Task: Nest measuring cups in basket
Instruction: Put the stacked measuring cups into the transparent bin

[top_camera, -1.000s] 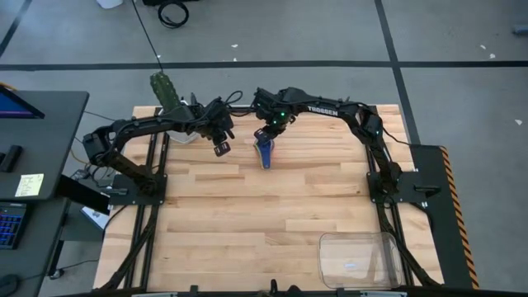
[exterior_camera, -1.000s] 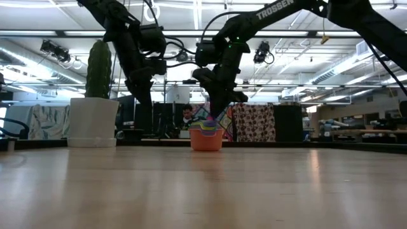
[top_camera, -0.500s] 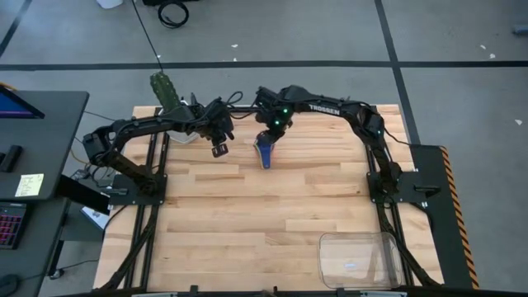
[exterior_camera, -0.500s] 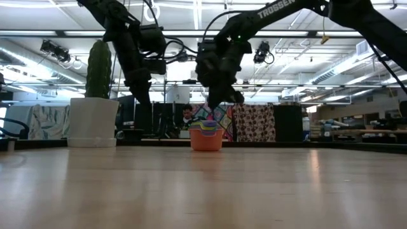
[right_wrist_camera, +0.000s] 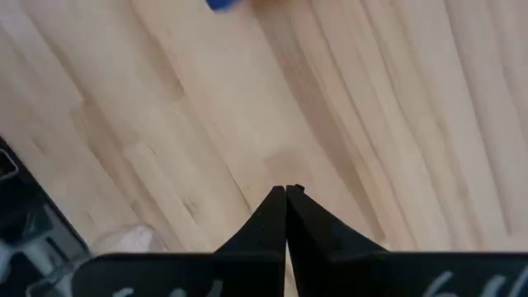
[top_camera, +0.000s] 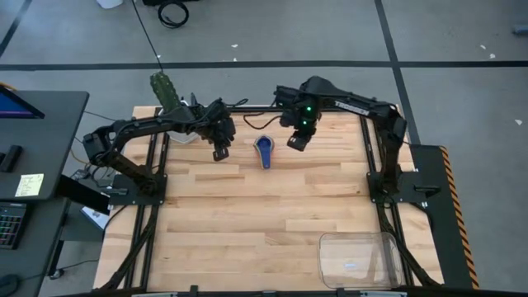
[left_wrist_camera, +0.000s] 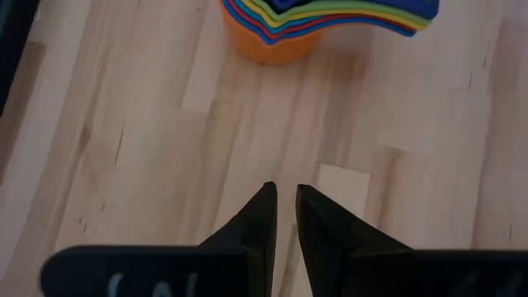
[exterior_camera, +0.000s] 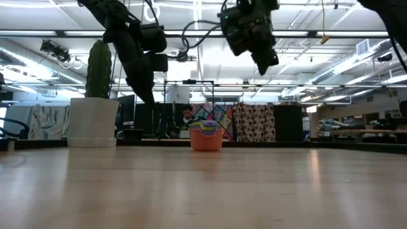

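Right gripper (top_camera: 295, 144): raised above the table, just to the right of the cup stack; fingers (right_wrist_camera: 276, 216) pressed together tip to tip, holding nothing. In the low view it hangs high, well clear of the cups (exterior_camera: 267, 60).
Left gripper (top_camera: 221, 152): raised over the far part of the table, to the left of the cup stack; fingers (left_wrist_camera: 262, 221) stand a narrow slit apart with only bare wood showing between them, nothing held.
Measuring cups (top_camera: 263, 152): nested in one stack, standing upright on the table between the two grippers, touched by neither. Orange cup outermost at the bottom, with red, green, yellow and blue rims layered inside it (left_wrist_camera: 318, 21); handles fanned together on one side. In the low view the stack sits on the far part of the table (exterior_camera: 206, 137).
Basket (top_camera: 361, 258): clear tub at the near right corner of the table, well apart from the cups. A small pale mark shows through its floor; whether that is an object or a reflection cannot be told.
Cactus pot (exterior_camera: 93, 121): white pot with a tall green cactus, at the far left edge of the table, beside the left arm.
Table (top_camera: 247, 223): light wooden boards.
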Controlling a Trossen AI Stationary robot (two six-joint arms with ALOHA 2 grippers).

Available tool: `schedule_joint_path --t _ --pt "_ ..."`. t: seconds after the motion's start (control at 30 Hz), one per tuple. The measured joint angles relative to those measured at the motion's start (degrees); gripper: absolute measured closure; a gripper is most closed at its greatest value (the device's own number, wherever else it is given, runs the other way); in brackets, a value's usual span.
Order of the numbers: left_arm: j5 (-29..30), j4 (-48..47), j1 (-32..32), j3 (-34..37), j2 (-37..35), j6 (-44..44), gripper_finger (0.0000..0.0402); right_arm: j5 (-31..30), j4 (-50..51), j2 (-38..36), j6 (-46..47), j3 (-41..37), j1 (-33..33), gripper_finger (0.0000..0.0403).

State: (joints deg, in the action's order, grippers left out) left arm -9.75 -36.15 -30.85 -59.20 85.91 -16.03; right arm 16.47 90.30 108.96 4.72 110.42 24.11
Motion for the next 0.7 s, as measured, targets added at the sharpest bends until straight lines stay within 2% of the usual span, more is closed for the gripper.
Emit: schedule_joint_path --t 0.1,0.2,0.43,0.7 --pt "0.0 0.0 0.0 0.0 0.0 0.4 0.0349 -0.1 -1.5 -2.2 -2.0 -1.0 -1.1 0.0392" --pt "0.0 0.0 0.0 0.0 0.0 -0.1 0.0349 -0.8 -1.6 -2.8 -8.8 -1.0 -1.7 0.0381" --pt "0.0 -0.1 0.2 0.0 0.0 -0.3 0.0349 -6.6 -4.7 -2.2 -18.3 -2.4 -3.1 0.0327" --pt "0.0 -0.1 1.1 0.0 0.0 0.0 0.0349 -8.0 -10.2 -2.0 -19.1 -8.6 -3.6 0.0260"
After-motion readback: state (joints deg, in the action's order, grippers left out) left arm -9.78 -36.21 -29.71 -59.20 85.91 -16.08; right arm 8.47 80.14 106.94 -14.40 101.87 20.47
